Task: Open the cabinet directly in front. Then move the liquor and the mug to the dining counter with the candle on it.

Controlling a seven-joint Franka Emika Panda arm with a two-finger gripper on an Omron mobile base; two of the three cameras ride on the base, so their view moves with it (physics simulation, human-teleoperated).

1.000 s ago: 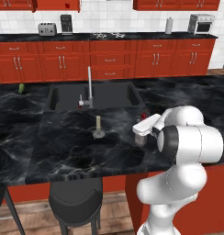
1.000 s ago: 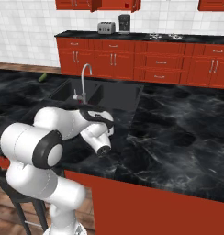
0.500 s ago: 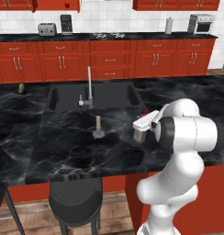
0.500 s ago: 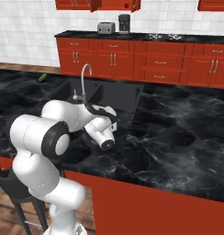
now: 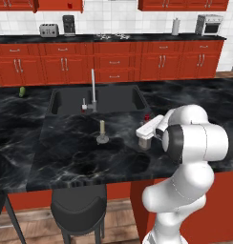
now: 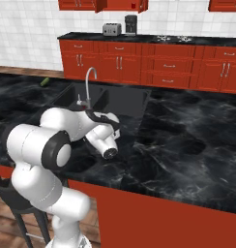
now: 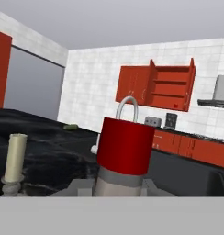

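Liquor (image 7: 124, 153) now nearer candle (image 7: 14, 160), off counter edge.

I see the gripper (image 5: 146, 137) low over the dining counter (image 5: 66, 157), closed on the liquor (image 5: 145, 139), whose red cap shows just behind the hand. The candle (image 5: 102, 132) stands upright to its left, apart from it. Behind the candle lie the sunken sink (image 5: 113, 99) and the silver faucet (image 5: 93, 90). A small green object (image 5: 22, 91) rests at the counter's far left.
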